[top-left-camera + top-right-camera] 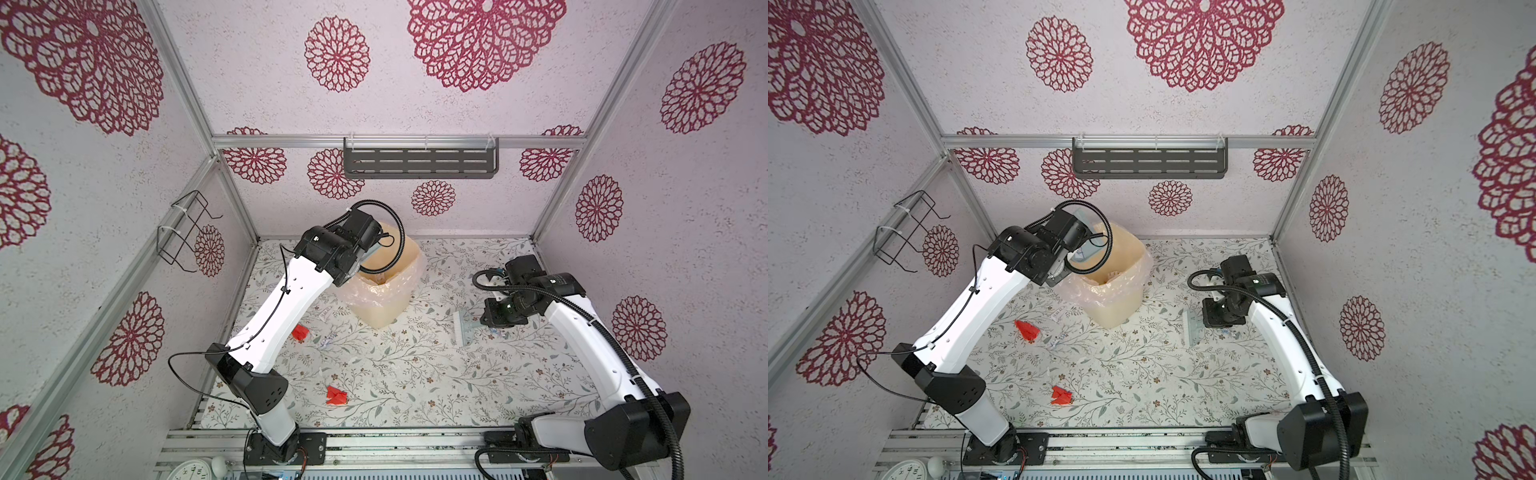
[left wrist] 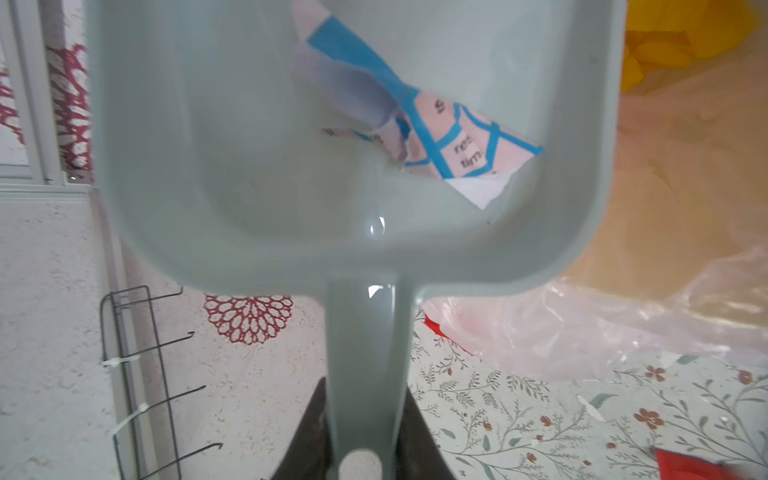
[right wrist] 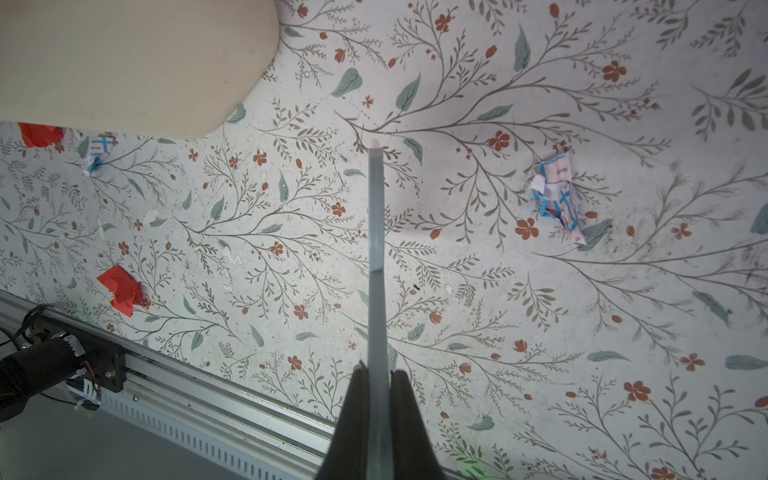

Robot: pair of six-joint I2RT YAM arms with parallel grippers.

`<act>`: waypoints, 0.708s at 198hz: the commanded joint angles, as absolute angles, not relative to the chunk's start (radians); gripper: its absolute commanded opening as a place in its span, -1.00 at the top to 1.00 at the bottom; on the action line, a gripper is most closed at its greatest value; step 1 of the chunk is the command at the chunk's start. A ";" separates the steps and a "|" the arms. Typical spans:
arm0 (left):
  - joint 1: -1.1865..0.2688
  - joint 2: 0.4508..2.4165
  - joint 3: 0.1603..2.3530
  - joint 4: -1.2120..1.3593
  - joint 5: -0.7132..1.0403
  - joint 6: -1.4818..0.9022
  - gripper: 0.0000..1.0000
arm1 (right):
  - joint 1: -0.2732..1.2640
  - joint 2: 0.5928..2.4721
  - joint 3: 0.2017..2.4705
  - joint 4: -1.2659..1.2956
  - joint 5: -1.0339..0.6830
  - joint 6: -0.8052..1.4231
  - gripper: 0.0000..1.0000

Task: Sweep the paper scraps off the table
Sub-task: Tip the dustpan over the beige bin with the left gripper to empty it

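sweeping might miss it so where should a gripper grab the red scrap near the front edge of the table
I'd pinch the raised crumpled fold in the middle of the red scrap, coming straight down from above. It lies low on the flat table, so no side offers a way under it.

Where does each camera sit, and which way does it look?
Top views: side by side overhead, looking down on the table, bin, left arm and right arm.
Left wrist: on left arm, facing dustpan in left gripper.
Right wrist: on right arm, facing table past brush in right gripper.
Shared: all show red paper scraps.
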State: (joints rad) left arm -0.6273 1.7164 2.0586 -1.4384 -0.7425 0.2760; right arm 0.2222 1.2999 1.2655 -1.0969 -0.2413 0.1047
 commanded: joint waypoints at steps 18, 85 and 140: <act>-0.688 1.721 1.998 -1.321 -0.924 0.422 1.00 | 0.203 1.278 1.262 -1.110 -0.267 0.079 1.00; -0.729 1.658 1.784 -1.007 -1.153 0.774 1.00 | 0.190 1.253 1.244 -1.122 -0.277 0.072 1.00; -0.734 1.622 1.692 -0.870 -1.177 0.893 1.00 | 0.187 1.249 1.233 -1.114 -0.287 0.077 1.00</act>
State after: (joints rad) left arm -0.7288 1.6653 1.6932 -0.9546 -1.1412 0.8387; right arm 0.1951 1.2804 1.2324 -1.1046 -0.2672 0.0952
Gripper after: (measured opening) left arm 0.223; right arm 0.088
